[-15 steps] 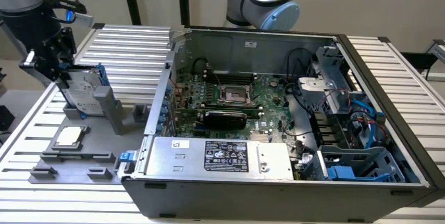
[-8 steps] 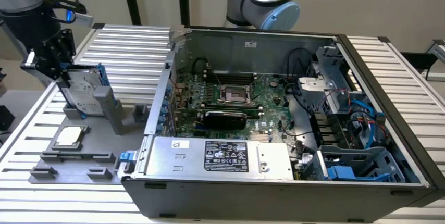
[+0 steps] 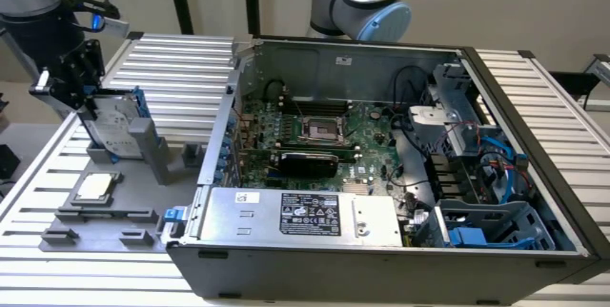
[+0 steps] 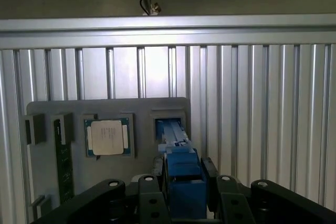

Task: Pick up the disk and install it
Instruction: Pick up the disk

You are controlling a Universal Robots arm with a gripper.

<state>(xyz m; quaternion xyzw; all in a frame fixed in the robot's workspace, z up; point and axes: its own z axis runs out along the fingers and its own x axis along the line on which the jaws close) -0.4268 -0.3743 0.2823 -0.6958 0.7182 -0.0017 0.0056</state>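
Note:
The disk (image 3: 113,127) stands on edge in a slot of the grey fixture plate (image 3: 105,230) at the exterior view's left. It is a silver drive with a white label in a blue carrier. My gripper (image 3: 84,96) comes down on its upper edge from above. In the wrist view the carrier's blue edge (image 4: 184,174) lies between my black fingers (image 4: 211,176). The jaws press on it from both sides, so my gripper (image 4: 185,183) is shut on the disk. The disk's lower end still sits in the slot (image 4: 169,121).
A square processor chip (image 3: 96,187) (image 4: 107,137) and a green memory stick (image 4: 64,163) lie on the same plate. The open computer case (image 3: 286,264) stands to the exterior view's right, with a blue drive cage (image 3: 496,230) in its near corner. A second arm's base (image 3: 362,0) rises behind the case.

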